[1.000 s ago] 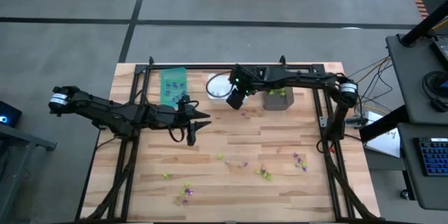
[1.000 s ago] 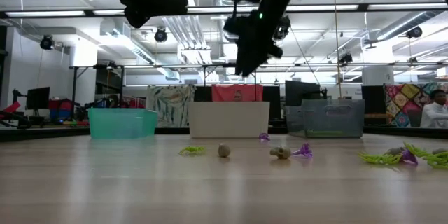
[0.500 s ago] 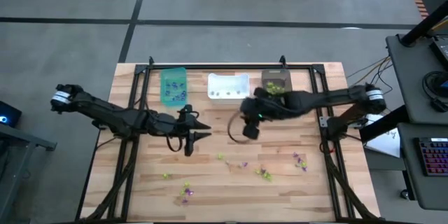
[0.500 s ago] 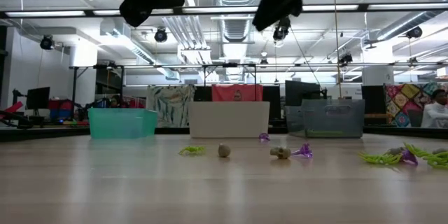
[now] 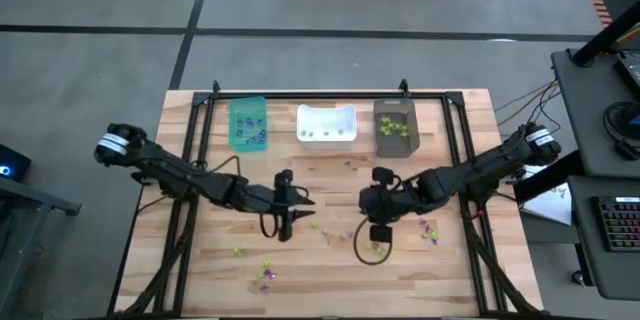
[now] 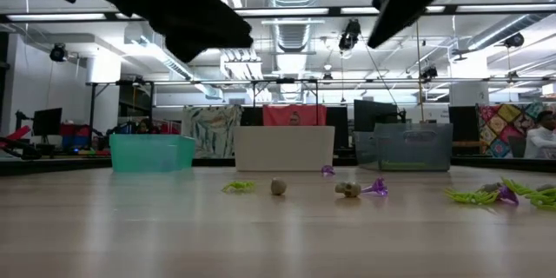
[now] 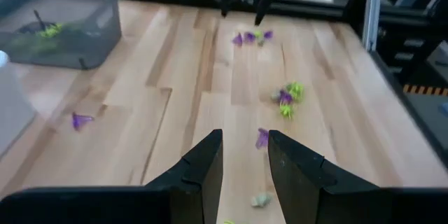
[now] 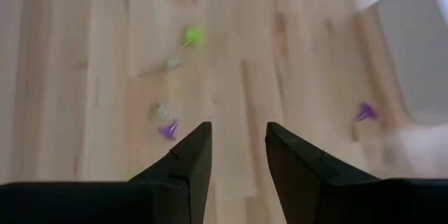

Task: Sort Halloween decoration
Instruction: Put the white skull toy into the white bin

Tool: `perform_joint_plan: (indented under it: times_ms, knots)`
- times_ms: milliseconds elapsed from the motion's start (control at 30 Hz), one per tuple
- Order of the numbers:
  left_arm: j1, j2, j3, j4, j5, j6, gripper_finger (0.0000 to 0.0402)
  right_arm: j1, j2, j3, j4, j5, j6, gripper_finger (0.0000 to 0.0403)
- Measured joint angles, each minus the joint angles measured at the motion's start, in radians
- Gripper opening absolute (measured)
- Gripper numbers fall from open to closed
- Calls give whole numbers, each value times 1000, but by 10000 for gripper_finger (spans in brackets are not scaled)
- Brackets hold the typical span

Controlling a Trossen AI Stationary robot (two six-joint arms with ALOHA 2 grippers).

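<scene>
The Halloween decoration is a scatter of tiny purple, lime-green and pale trinkets [image 5: 348, 235] lying on the near half of the wooden table, also seen in the low view as a row of trinkets [image 6: 347, 189]. My left gripper [image 5: 295, 205] hangs open above mid-table; in its wrist view a purple trinket [image 7: 262, 138] and a pale one [image 7: 261, 199] lie below, just ahead of the gap between its fingers. My right gripper [image 5: 372, 208] is open too, hovering to the right of the left one, with a purple trinket [image 8: 168, 131] beside its fingers. Neither gripper holds anything.
Along the far edge stand a teal bin [image 5: 248, 123], a white bin [image 5: 326, 125] and a grey bin [image 5: 395, 127] with green trinkets in it. Dark frame rails [image 5: 190, 170] run down both table sides. The two grippers hang close together over mid-table.
My right gripper has swung from above the white bin toward the near edge and now hovers over mid-table near the scattered trinkets. My left gripper has moved a little toward the table's right and near edges. The trinkets have stayed where they were.
</scene>
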Motion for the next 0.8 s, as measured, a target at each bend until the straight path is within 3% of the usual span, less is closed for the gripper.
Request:
perform_joint_plan:
  times_ms: [167,500,800]
  knots:
    - [-9,98,47,6,4,4,98,55,-3,-62,28,0,26,128]
    - [-11,273,165,-29,195,64,100,111,-4,-169,135,0,57,128]
    - [-12,402,231,-43,209,145,145,110,-4,-172,176,1,42,128]
